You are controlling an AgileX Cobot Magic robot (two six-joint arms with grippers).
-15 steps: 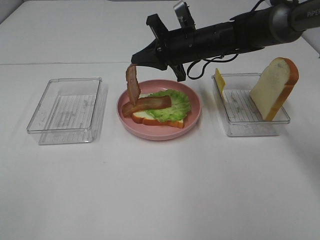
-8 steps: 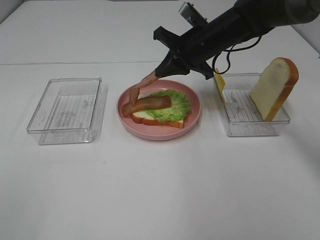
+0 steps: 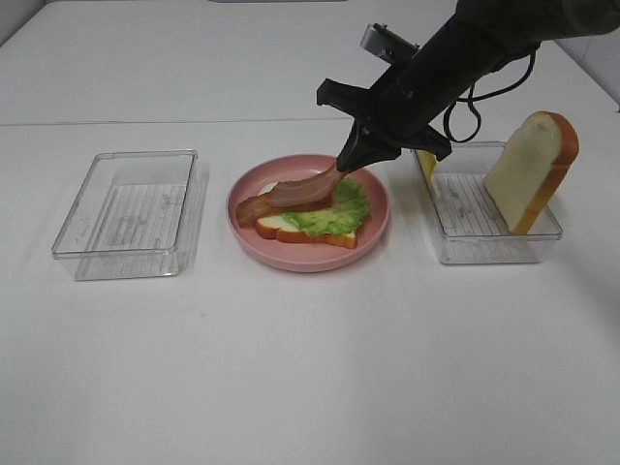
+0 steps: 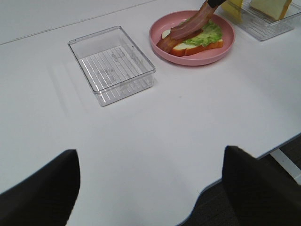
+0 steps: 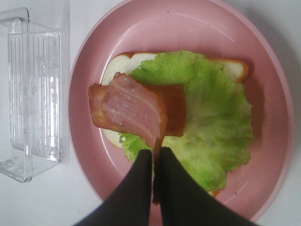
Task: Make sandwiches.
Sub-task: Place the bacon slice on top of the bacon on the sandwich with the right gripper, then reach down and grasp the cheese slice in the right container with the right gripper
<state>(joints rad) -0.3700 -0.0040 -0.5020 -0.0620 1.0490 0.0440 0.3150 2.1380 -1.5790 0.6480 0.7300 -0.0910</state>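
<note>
right pincer (image 5: 155, 153) nearly closed, pinching bacon strip (image 5: 129, 106) end above lettuce (image 5: 207, 122), left pincer (image 4: 150, 155) spread wide above table (image 4: 155, 117)

The right arm (image 3: 465, 48) is a chain of round black links. A small silver-grey box (image 3: 381, 39) sits near its wrist and a thin black cable (image 3: 462, 114) loops below. The right end effector (image 5: 154, 153) has 2 slim, tapering black fingers (image 5: 134, 193). The left end effector (image 4: 150, 150) has 2 broad, blurred black ones.
</note>
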